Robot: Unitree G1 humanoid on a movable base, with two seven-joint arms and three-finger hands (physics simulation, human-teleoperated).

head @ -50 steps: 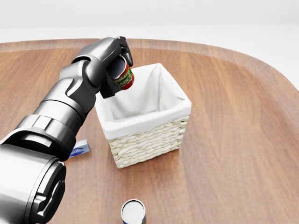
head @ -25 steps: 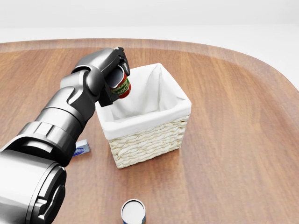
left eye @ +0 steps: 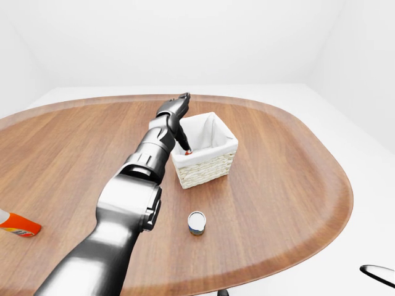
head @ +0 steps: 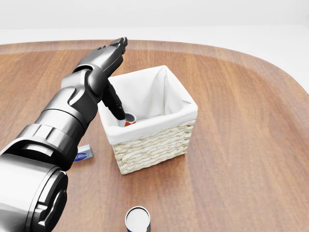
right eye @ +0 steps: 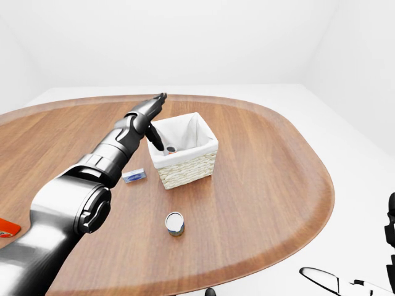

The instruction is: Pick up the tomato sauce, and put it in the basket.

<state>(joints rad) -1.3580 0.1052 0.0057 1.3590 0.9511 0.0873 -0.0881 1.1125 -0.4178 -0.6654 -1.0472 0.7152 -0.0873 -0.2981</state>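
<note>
In the left-eye view the left robot hand (left eye: 179,106) stood over the left rim of the basket (left eye: 207,165) with its fingers spread apart, and only a red speck of the tomato sauce (left eye: 188,151) showed inside, below that hand. In the head view the can lay on the white lining near the basket's left wall, just under one lowered finger (head: 115,104), its pale end facing up and rightward; its long axis could not be told. The right-eye view showed it as a small dark ring inside the basket on the tabletop (right eye: 259,179), clear of the open hand.

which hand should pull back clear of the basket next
Left. The left hand hangs open over the basket, with the tomato sauce lying inside. The right hand is not in view.
</note>
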